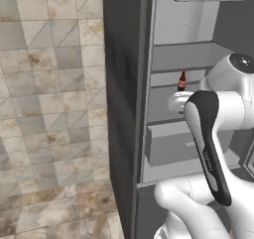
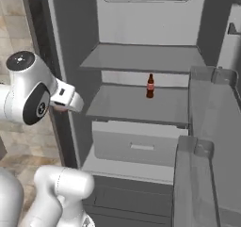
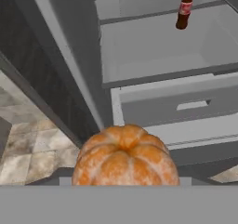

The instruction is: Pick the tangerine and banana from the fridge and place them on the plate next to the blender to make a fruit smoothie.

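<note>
Tangerine point(image 3: 125, 155): sitting clamped in the gripper point(image 3: 125, 183), outside the fridge point(image 2: 141, 103)
Next: carrying it to the plate

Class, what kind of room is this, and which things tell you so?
Probably a kitchen: an open fridge with shelves and a drawer, a bottle on one shelf, and a tiled floor.

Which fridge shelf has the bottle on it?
The middle shelf of the fridge, directly above the light grey drawer. The dark red-labelled bottle stands upright there; the upper shelf is bare.
</note>
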Controlling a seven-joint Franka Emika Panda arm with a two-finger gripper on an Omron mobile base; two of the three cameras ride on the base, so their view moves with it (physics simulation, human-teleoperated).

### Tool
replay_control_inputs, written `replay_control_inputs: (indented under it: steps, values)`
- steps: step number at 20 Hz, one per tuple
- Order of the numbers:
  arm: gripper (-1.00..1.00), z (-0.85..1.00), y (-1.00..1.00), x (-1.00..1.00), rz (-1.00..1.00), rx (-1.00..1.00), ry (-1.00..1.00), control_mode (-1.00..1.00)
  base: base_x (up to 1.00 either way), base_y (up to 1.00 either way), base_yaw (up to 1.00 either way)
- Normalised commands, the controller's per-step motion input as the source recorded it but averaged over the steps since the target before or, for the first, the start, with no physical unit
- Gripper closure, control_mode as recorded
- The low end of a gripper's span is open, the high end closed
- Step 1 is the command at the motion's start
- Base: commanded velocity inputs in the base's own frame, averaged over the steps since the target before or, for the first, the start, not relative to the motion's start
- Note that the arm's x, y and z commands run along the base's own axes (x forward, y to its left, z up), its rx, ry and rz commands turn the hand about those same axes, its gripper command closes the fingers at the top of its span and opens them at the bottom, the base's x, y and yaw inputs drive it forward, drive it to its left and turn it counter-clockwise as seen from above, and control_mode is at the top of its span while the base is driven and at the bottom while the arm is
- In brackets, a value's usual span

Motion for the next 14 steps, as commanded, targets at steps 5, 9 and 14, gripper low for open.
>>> replay_control_inputs:
  steps: [5,9,14]
  values:
    - [1.0,0.0,0.0,0.0,0.0,0.0,0.0,1.0,0.0,1.0,0.27]
    - [1.0,0.0,0.0,0.0,0.0,0.0,0.0,1.0,-0.1,0.9,0.77]
    - [1.0,0.0,0.0,0.0,0.0,0.0,0.0,1.0,-0.21,0.17,1.0]
